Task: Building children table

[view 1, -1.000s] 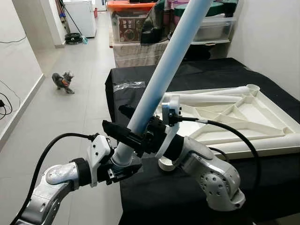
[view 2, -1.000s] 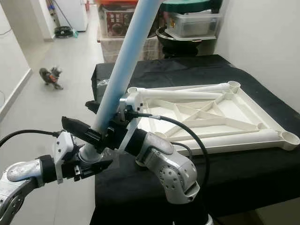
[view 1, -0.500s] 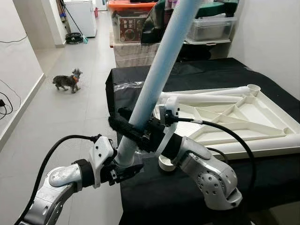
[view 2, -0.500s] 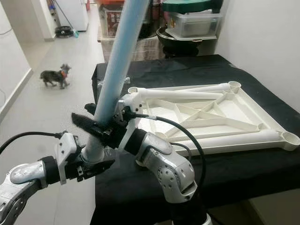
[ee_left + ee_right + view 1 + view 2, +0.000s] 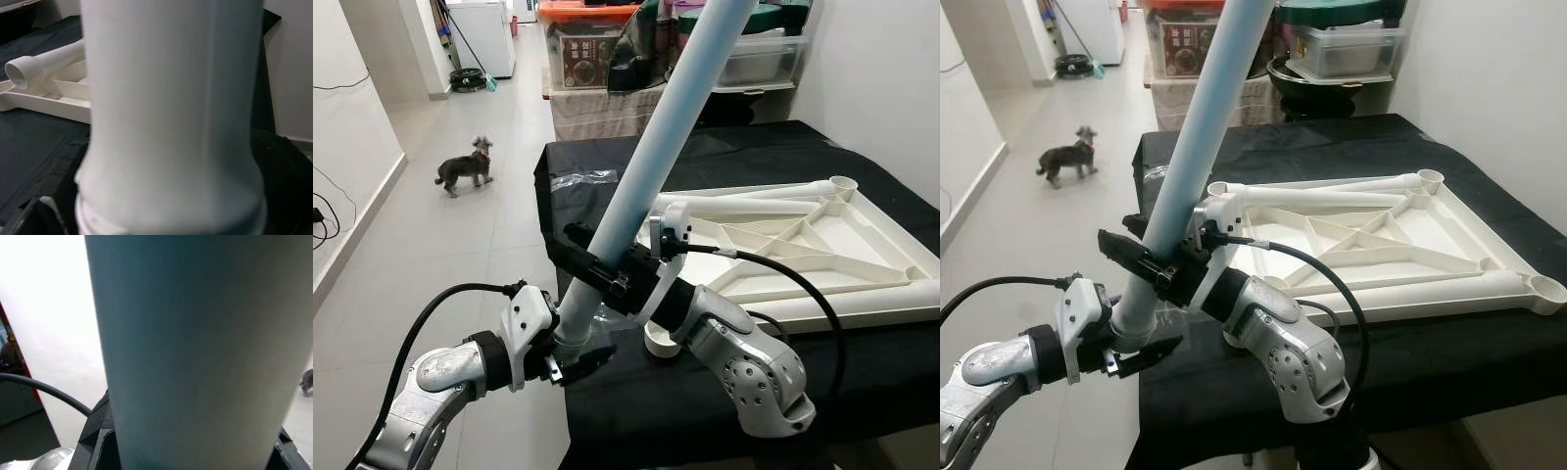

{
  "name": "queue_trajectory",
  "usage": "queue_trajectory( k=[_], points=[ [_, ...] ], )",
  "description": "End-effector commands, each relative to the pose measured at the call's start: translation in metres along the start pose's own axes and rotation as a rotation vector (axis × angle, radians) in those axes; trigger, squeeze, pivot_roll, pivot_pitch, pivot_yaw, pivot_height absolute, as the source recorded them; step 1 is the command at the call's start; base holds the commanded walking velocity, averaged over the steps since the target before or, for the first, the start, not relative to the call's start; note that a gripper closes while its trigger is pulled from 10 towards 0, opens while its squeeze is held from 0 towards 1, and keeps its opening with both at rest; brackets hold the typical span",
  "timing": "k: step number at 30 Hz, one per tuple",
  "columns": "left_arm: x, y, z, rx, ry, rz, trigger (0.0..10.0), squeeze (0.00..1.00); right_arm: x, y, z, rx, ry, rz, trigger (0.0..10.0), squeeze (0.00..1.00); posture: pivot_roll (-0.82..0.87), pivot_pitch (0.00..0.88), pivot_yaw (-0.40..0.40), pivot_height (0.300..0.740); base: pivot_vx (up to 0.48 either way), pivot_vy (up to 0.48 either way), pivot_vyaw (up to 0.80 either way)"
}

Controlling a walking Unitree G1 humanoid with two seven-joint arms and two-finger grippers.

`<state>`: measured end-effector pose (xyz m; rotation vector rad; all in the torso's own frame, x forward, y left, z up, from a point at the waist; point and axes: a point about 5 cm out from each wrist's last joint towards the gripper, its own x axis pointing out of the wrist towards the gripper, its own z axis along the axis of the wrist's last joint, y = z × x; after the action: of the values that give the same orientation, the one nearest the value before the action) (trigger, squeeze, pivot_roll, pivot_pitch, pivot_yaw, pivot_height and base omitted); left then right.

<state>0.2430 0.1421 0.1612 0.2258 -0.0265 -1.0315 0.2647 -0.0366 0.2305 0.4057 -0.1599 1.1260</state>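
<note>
leg tube [image 5: 656, 166] gripped low by left claw [image 5: 570, 354], higher by right claw [image 5: 599, 275] | axis tilts up-right | frame [image 5: 803, 245] inverted on tabletop [image 5: 724, 157], corner socket [image 5: 661, 343] just right of tube's foot

Small grey dog [image 5: 465, 166] on tiled floor [image 5: 460, 245], storage bins [image 5: 597, 44] behind, black cloth [image 5: 724, 157]

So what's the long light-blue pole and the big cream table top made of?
Long light-blue pole: probably plastic, smooth with a soft sheen and a moulded collar at its low end. Big cream table top: probably moulded plastic too, matte, with ribs and round sockets cast in.
</note>
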Motion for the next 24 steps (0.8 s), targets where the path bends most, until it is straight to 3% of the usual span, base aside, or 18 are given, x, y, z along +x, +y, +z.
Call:
queue_trajectory(
  k=[1, 7, 9, 14, 15, 16, 19, 24],
  points=[
    [0.003, -0.004, -0.004, -0.009, 0.007, -0.021, 10.0, 1.0, 0.005, 0.006, 0.0, 0.009, -0.021, 0.035, 0.0, 0.0, 0.01, 0.0, -0.016, 0.74, 0.0, 0.0, 0.0],
    [-0.007, 0.005, -0.003, -0.033, -0.011, 0.055, 10.0, 1.0, 0.002, -0.005, 0.008, -0.056, -0.026, -0.009, 0.0, 0.0, 0.01, 0.0, -0.017, 0.74, 0.0, 0.0, 0.0],
    [-0.022, 0.016, -0.002, -0.016, -0.006, 0.163, 10.0, 1.0, -0.01, -0.032, 0.018, -0.154, -0.003, -0.109, 0.0, 0.0, 0.01, 0.0, -0.021, 0.74, 0.0, 0.0, 0.0],
    [-0.032, 0.023, -0.001, 0.013, -0.003, 0.246, 10.0, 1.0, -0.022, -0.052, 0.027, -0.231, 0.021, -0.183, 0.0, 0.0, 0.01, 0.0, -0.023, 0.74, 0.0, 0.0, 0.0],
    [-0.036, 0.032, 0.003, 0.03, -0.033, 0.343, 10.0, 0.0, -0.029, -0.062, 0.032, -0.272, 0.046, -0.218, 0.0, 0.0, 0.02, 0.0, -0.03, 0.74, 0.0, 0.0, 0.0],
    [-0.036, 0.032, 0.003, 0.03, -0.033, 0.343, 10.0, 0.0, -0.029, -0.062, 0.032, -0.272, 0.046, -0.218, 0.0, 0.0, 0.02, 0.0, -0.03, 0.74, 0.0, 0.0, 0.0],
    [-0.05, 0.048, 0.013, 0.035, -0.111, 0.564, 10.0, 0.0, -0.049, -0.088, 0.043, -0.378, 0.124, -0.325, 0.0, 0.0, 0.02, 0.0, -0.034, 0.74, 0.0, 0.0, 0.0],
    [-0.056, 0.041, 0.003, -0.01, -0.086, 0.604, 10.0, 0.0, -0.059, -0.097, 0.051, -0.396, 0.131, -0.362, 0.0, 0.0, 0.03, 0.0, -0.035, 0.74, 0.0, 0.0, 0.0]
  ],
)
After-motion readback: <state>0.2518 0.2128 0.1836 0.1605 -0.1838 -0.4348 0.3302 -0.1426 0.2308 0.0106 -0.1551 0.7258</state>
